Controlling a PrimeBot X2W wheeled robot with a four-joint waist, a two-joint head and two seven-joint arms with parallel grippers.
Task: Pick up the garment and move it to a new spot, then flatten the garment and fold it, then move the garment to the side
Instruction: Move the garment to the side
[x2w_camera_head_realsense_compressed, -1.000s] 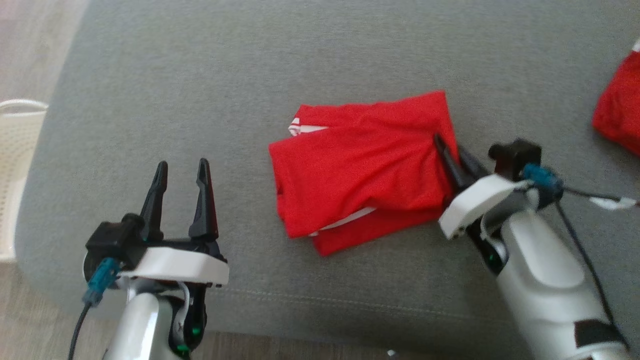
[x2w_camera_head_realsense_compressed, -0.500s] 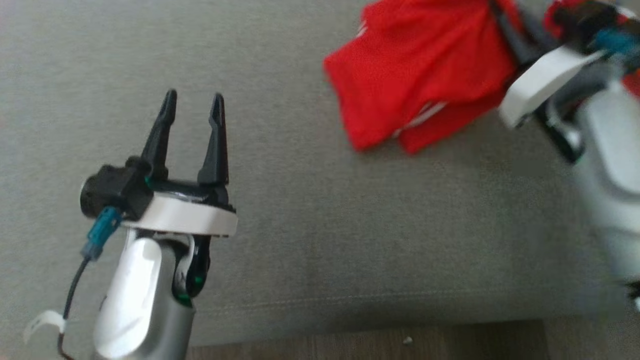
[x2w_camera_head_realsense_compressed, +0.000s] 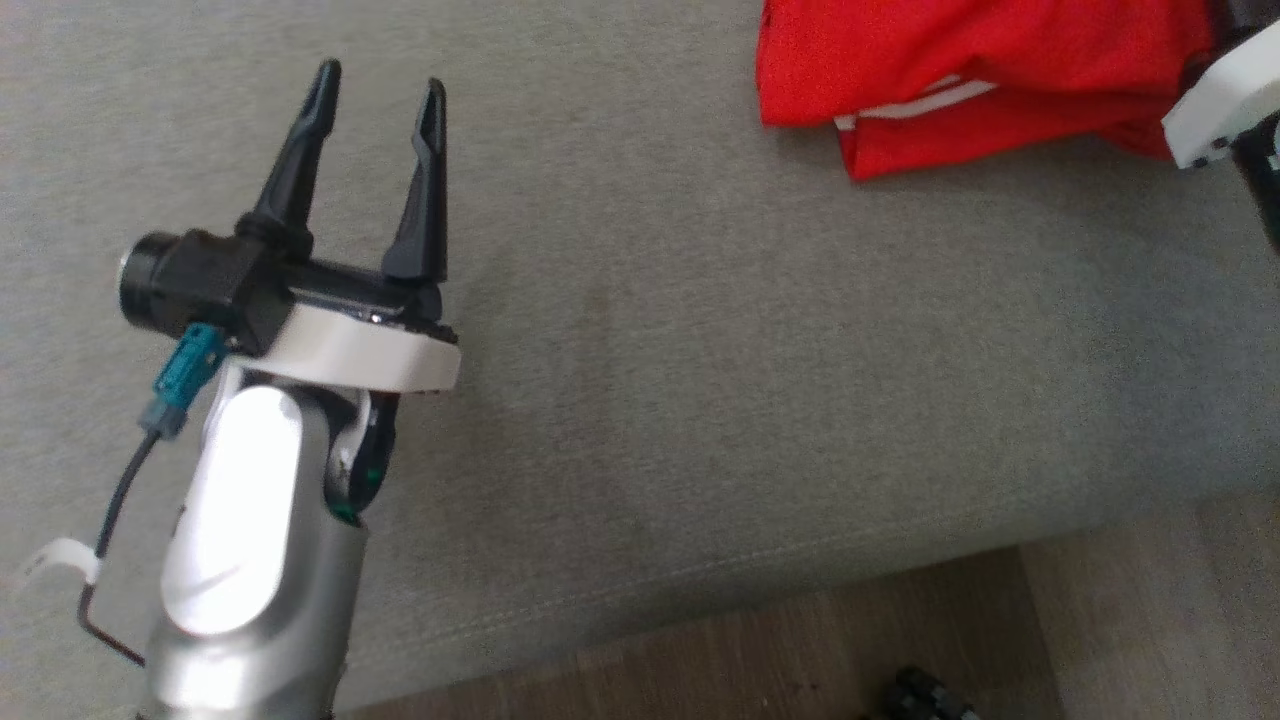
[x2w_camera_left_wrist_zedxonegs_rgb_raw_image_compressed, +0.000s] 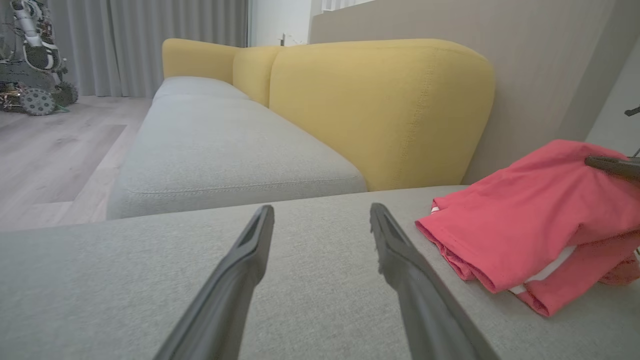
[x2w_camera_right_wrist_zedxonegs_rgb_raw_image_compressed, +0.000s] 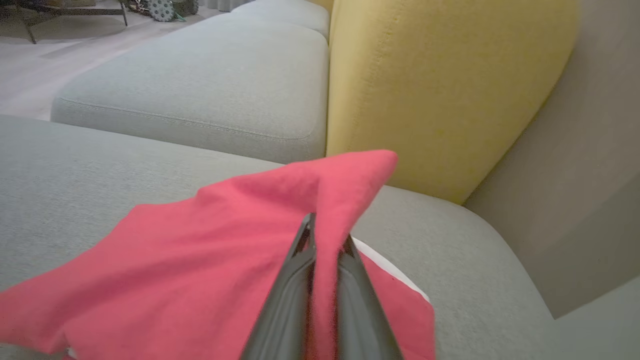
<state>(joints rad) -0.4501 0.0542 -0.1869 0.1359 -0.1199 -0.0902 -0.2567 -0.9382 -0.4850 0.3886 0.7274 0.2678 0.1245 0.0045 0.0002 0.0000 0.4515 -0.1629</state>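
The folded red garment (x2w_camera_head_realsense_compressed: 950, 60) with white trim lies on the grey sofa cushion (x2w_camera_head_realsense_compressed: 700, 350) at the top right of the head view. My right gripper (x2w_camera_right_wrist_zedxonegs_rgb_raw_image_compressed: 325, 227) is shut on a raised corner of the garment (x2w_camera_right_wrist_zedxonegs_rgb_raw_image_compressed: 225, 240), with cloth pinched between the two fingers. Its white wrist housing (x2w_camera_head_realsense_compressed: 1215, 100) shows at the right edge. My left gripper (x2w_camera_head_realsense_compressed: 380, 80) is open and holds nothing, hovering over bare cushion well to the left of the garment. In the left wrist view the open left gripper (x2w_camera_left_wrist_zedxonegs_rgb_raw_image_compressed: 322, 210) points past the garment (x2w_camera_left_wrist_zedxonegs_rgb_raw_image_compressed: 530, 220), and a right finger (x2w_camera_left_wrist_zedxonegs_rgb_raw_image_compressed: 612, 165) shows on the cloth.
A yellow sofa backrest (x2w_camera_left_wrist_zedxonegs_rgb_raw_image_compressed: 380, 100) rises behind the cushion, with a longer grey seat (x2w_camera_left_wrist_zedxonegs_rgb_raw_image_compressed: 210, 140) beyond. The cushion's front edge drops to wooden floor (x2w_camera_head_realsense_compressed: 800, 640). Another wheeled machine (x2w_camera_left_wrist_zedxonegs_rgb_raw_image_compressed: 35, 50) stands far off on the floor.
The head camera has swung, so the garment and right gripper now sit at the picture's top right. The right gripper stays shut on the garment and the left stays open.
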